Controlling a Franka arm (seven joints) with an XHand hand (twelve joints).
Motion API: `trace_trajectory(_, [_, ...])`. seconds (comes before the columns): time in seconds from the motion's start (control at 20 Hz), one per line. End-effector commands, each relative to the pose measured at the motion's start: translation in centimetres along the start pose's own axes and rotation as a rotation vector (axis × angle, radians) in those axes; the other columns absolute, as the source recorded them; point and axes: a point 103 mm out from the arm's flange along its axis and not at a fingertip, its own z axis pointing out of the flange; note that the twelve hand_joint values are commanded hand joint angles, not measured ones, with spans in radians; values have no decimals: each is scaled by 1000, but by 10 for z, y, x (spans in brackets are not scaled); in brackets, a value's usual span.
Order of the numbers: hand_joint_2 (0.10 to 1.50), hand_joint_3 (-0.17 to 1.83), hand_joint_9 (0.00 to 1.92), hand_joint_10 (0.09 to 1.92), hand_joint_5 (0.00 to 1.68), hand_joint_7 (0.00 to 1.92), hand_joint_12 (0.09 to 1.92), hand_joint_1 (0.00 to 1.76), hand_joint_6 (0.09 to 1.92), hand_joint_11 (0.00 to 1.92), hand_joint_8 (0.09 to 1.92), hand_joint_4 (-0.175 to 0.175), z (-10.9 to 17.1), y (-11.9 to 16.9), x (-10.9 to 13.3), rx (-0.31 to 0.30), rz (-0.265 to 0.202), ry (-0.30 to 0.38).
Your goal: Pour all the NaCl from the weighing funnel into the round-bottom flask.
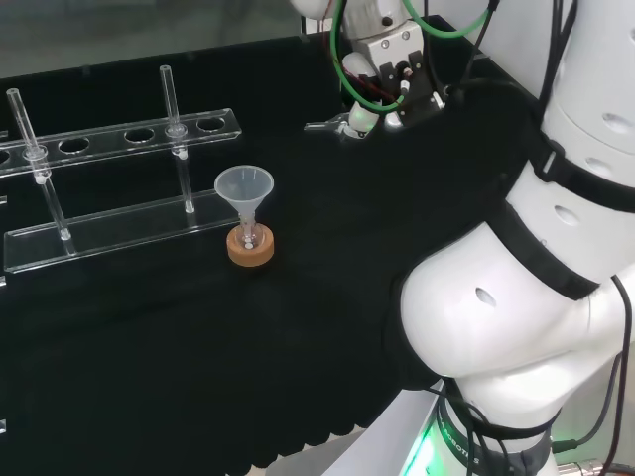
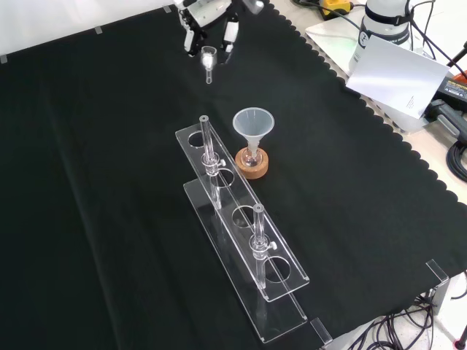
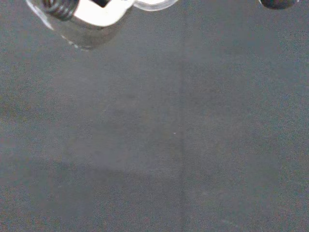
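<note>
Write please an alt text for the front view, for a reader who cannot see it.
At the top, the hand holds a small clear weighing funnel above black cloth. Below it, a round-bottom flask with a clear funnel sits on a cork ring, beside a clear rack.

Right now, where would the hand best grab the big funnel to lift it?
Probably by the funnel's cone, pinched just under the rim, from the front view's right: it stands upright in the flask, and the rack crowds its left.
</note>
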Motion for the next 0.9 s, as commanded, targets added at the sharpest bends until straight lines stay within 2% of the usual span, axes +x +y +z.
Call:
trace_trajectory(0.05, [802,457,1623,87,1179,1469,728,1090,766,1326,208,175,-10,-30,36,23,-43,-36])
trace_trajectory(0.45, [801,457,1624,87,1180,1469,724,1091,764,1328,207,175,-12,-46,60,35,-64,-94])
trace_trajectory(0.7, [800,458,1624,87,1181,1469,722,1091,762,1329,207,175,-15,-44,71,51,-69,-155])
trace_trajectory(0.9, [800,458,1624,87,1182,1469,721,1091,761,1329,206,175,-15,-39,74,69,-68,-175])
